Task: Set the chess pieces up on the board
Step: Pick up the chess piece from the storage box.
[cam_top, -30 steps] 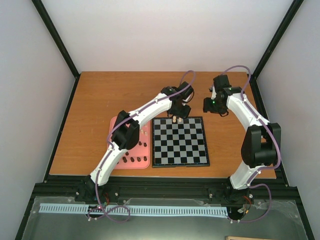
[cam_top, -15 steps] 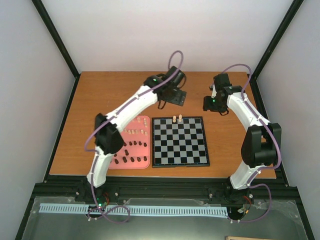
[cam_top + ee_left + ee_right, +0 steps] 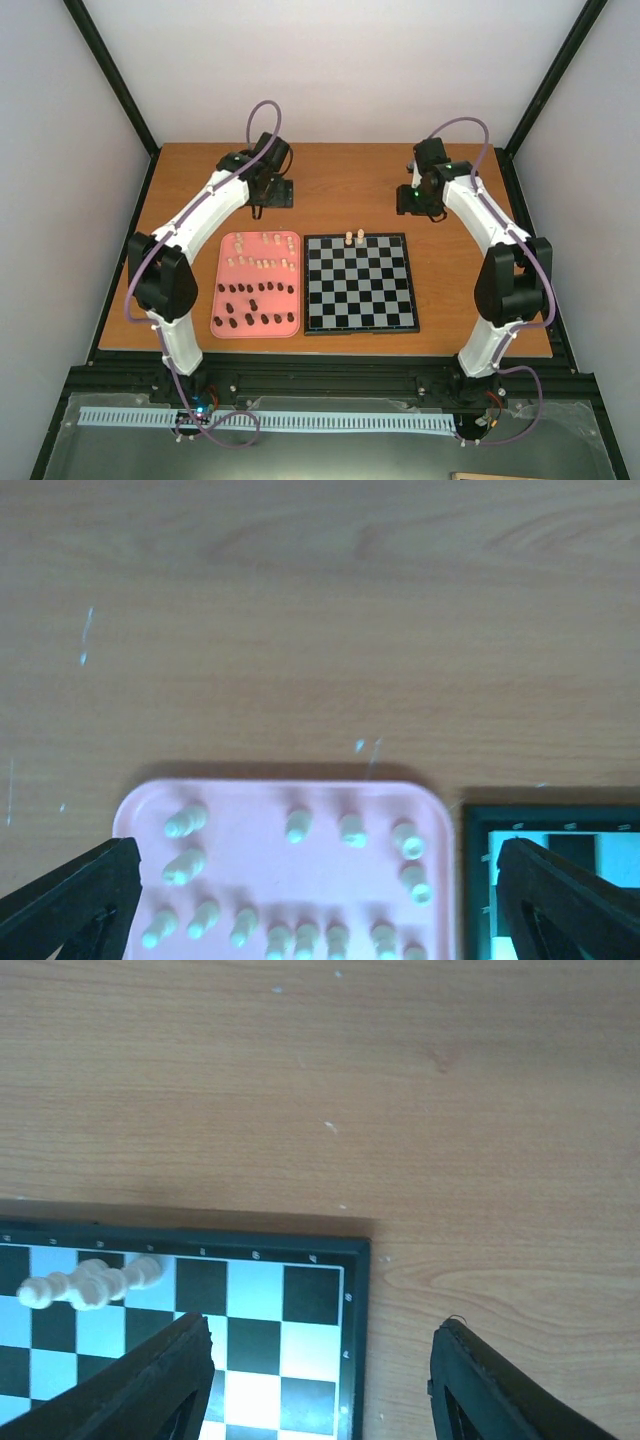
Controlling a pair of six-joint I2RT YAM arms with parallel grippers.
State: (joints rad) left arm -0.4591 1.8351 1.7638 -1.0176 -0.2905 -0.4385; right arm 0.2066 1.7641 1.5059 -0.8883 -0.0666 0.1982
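Chess pieces (image 3: 256, 291) mostly sit in the pink tray (image 3: 285, 305) left of the board (image 3: 360, 290); two cream ones (image 3: 353, 238) stand, seemingly upright, on its far row. Left fingers (image 3: 70, 900) are spread wide and empty; right fingers (image 3: 150, 1380) are partly open and empty, above the desk (image 3: 340, 180).

Reaches far forward with the left arm (image 3: 200, 215), elbow bowed out to the left. Carries the left gripper (image 3: 272, 193) aloft, facing down, fingers (image 3: 70, 905) spread wide and empty. Mirrors that with the right arm (image 3: 490, 225) — right gripper (image 3: 418, 200) turned inward, aimed down, its fingers (image 3: 150, 1380) partly apart, holding nothing.
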